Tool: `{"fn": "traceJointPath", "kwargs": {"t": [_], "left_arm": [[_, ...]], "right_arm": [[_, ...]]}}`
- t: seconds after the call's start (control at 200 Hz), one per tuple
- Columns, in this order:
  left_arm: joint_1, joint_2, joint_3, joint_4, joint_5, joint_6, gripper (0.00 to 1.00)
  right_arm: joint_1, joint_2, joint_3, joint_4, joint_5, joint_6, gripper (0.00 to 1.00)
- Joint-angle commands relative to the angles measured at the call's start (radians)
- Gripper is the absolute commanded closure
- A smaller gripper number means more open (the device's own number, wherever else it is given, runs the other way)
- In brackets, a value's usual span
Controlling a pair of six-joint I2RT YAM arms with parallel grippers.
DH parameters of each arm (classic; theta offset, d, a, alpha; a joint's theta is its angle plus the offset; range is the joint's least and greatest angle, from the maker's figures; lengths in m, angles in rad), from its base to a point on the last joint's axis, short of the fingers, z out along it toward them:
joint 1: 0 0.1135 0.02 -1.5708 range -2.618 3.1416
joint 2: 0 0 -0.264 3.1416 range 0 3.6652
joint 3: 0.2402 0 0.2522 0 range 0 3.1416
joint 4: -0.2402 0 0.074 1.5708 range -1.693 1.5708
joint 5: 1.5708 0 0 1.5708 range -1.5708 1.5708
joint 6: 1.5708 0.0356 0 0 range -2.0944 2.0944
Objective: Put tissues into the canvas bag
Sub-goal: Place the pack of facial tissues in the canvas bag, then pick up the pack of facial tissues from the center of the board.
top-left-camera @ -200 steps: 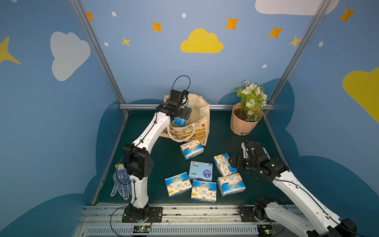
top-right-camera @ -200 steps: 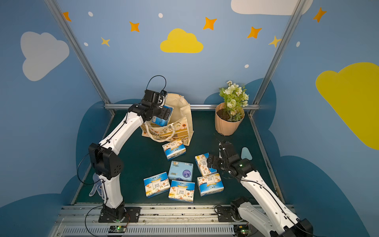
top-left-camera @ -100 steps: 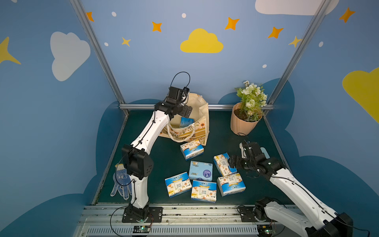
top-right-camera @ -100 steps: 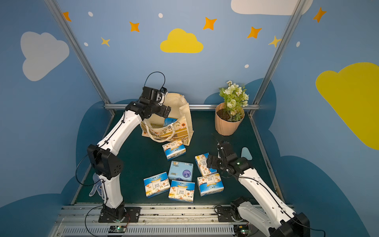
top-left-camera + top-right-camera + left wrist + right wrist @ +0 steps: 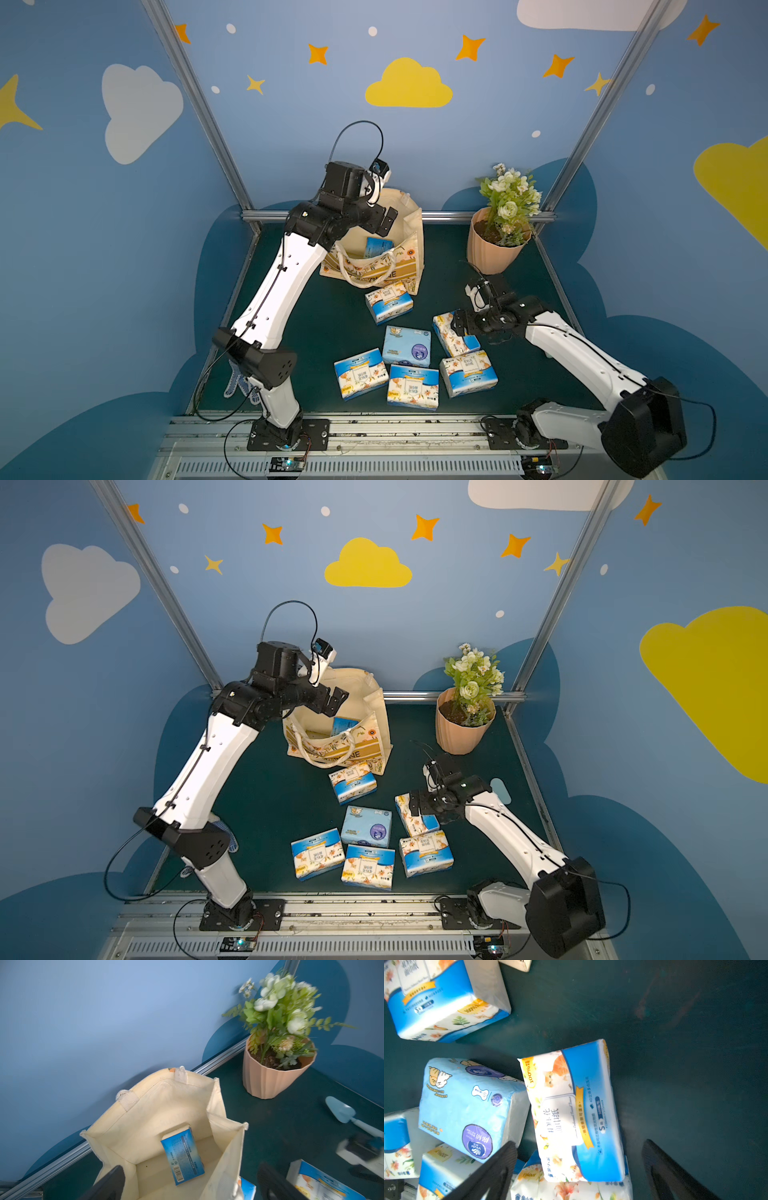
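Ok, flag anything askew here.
Inside the cream floral canvas bag, the one blue-and-white tissue pack stands tilted on end against the back wall. A white dotted glove lies under the left arm.

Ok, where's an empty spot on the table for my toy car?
Bare mat lies between the left arm, the canvas bag and the tissue packs. Another free patch sits between the bag and the flowerpot. The front middle is crowded: six tissue packs lie close together, and the open right gripper hovers over one of them.
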Motion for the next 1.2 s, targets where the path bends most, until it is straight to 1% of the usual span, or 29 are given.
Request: {"fn": "traceJointPath", "kwargs": {"t": [0.0,0.13,0.325,0.631,0.651,0.726,0.926,1.191], "left_arm": [[-0.013,-0.1,-0.121,-0.005,0.059,-0.02,0.0],[-0.03,-0.199,-0.246,0.022,0.085,-0.017,0.0],[-0.035,-0.262,-0.36,0.042,0.111,-0.018,0.0],[-0.036,-0.296,-0.413,0.041,0.125,-0.011,0.0],[-0.036,-0.297,-0.414,0.039,0.154,-0.011,0.0],[-0.036,-0.298,-0.423,0.04,0.161,-0.014,0.0],[-0.036,-0.314,-0.47,0.058,0.158,-0.017,0.0],[-0.037,-0.34,-0.527,0.073,0.152,-0.019,0.0]], "right_arm": [[0.003,0.039,0.036,-0.012,-0.025,-0.058,0.05],[0.005,0.104,0.062,-0.017,-0.024,-0.066,0.05],[0.022,0.164,0.058,0.021,-0.035,-0.074,0.05],[0.047,0.239,0.056,0.041,-0.034,-0.083,0.05],[0.049,0.245,0.056,0.039,-0.032,-0.082,0.05],[0.051,0.269,0.062,0.038,-0.028,-0.084,0.05],[0.055,0.311,0.062,0.051,0.001,-0.078,0.05],[0.055,0.33,0.053,0.08,0.022,-0.067,0.05]]}}
